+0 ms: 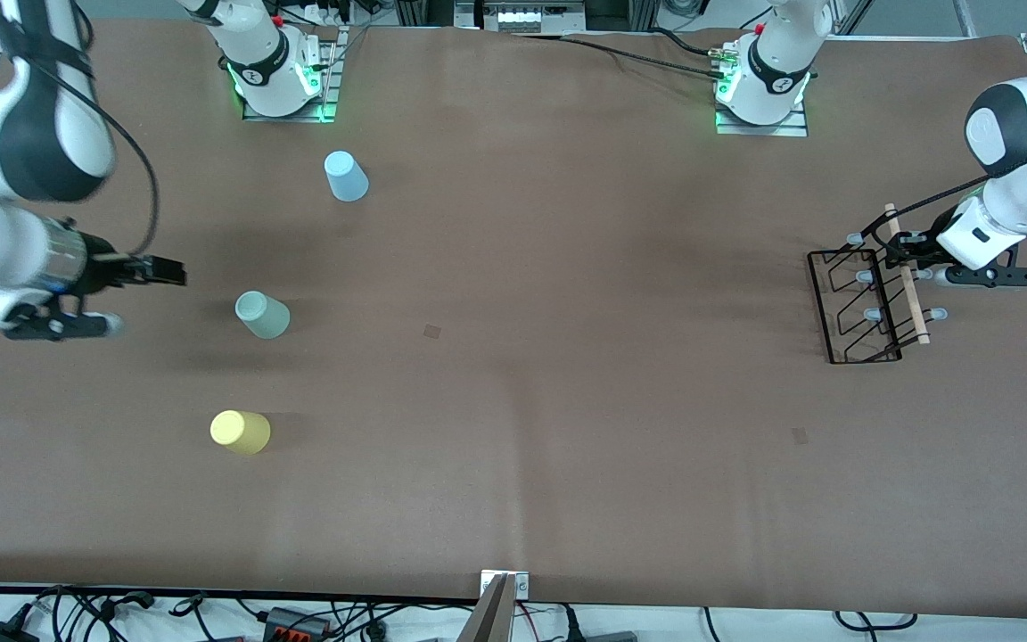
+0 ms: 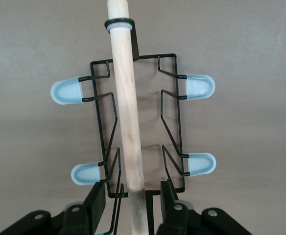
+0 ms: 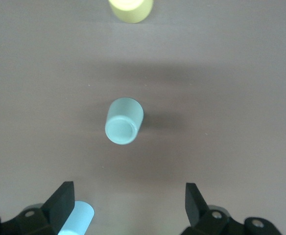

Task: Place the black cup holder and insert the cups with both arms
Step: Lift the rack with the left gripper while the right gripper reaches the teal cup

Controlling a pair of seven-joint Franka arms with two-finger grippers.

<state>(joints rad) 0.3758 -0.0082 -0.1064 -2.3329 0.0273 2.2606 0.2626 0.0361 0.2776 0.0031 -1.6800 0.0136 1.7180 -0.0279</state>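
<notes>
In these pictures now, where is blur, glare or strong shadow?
Front view: the right arm looks smeared, and soft shadows lie beside the pale mint green plastic cup. Left wrist view: the light wooden rod handle is sharp, without glare. Right wrist view: a dark shadow surrounds that cup.

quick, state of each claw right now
left claw: fingers either side of the thin black wire rack's wooden rod, grip cannot be told
right claw: open, empty, over the table

Left gripper [image 2: 132, 208]: fingertips visible near left wrist view's bottom edge; contact with wooden rod handle [image 2: 128, 112] of black cup holder [image 2: 175, 105] not resolvable. Rod ends cropped. Yellow cup [image 3: 131, 9] and light blue cup [image 3: 78, 219] partly cropped in right wrist view. Right arm's upper link [image 1: 28, 107] blurred.
</notes>
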